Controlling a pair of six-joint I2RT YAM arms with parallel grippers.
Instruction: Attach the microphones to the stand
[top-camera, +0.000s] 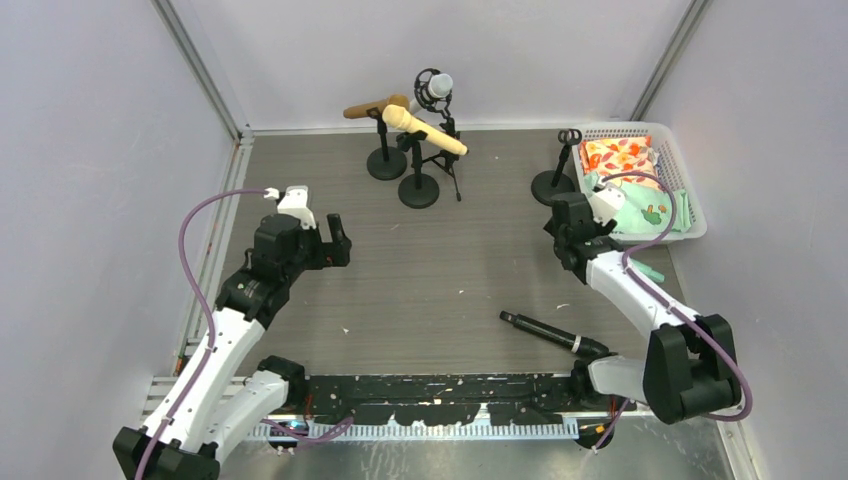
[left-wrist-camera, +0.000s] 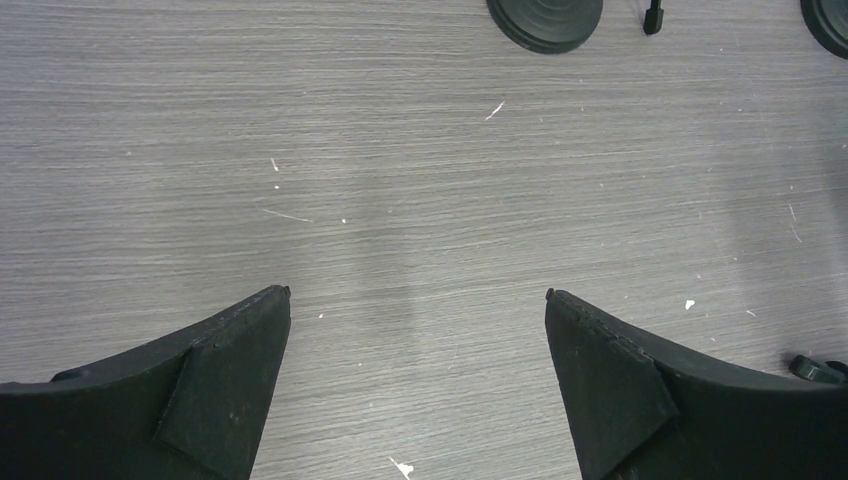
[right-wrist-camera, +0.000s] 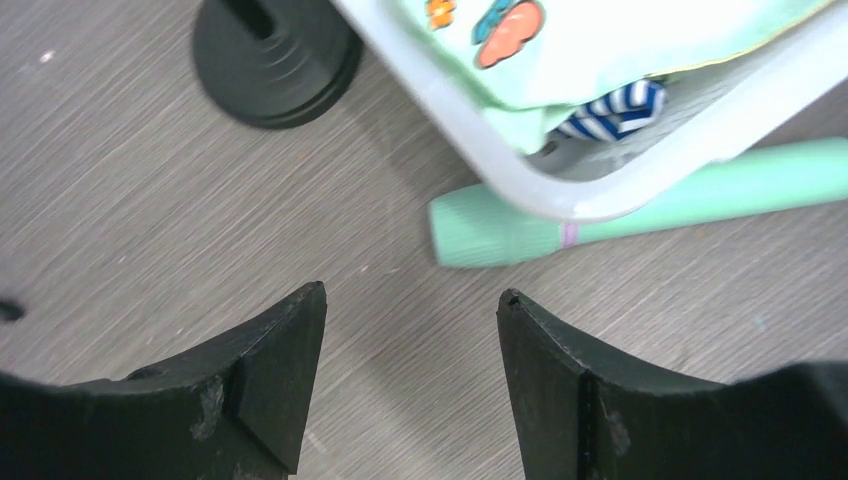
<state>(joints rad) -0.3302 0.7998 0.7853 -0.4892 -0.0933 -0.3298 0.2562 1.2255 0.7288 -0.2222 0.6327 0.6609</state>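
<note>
Top external view: the metallic gold microphone (top-camera: 372, 108) lies tilted in the clip of a round-based stand (top-camera: 386, 165) at the far side of the table (top-camera: 440, 270). The cream-yellow microphone (top-camera: 425, 131) lies tilted in the clip of a second round-based stand (top-camera: 418, 190) just beside it. The white microphone (top-camera: 439, 86) sits in the ring mount of a tripod stand (top-camera: 457, 180) right behind them. The black microphone (top-camera: 553, 334) lies flat on the table near the right arm's base, apart from both grippers. A fourth stand (top-camera: 556, 172), its clip empty, stands just left of the white basket (top-camera: 692, 200), which holds patterned cloths (top-camera: 615, 155). The teal green microphone (right-wrist-camera: 640, 195) lies on the table against the basket's near corner, and the rim covers part of it in the right wrist view. The right gripper (right-wrist-camera: 410, 295) hangs over the table just short of that microphone's end, jaws partly apart with only bare table between them, holding nothing. The left gripper (left-wrist-camera: 418, 295) hovers over open table on the left side, jaws spread wide and empty, well apart from every microphone.
</note>
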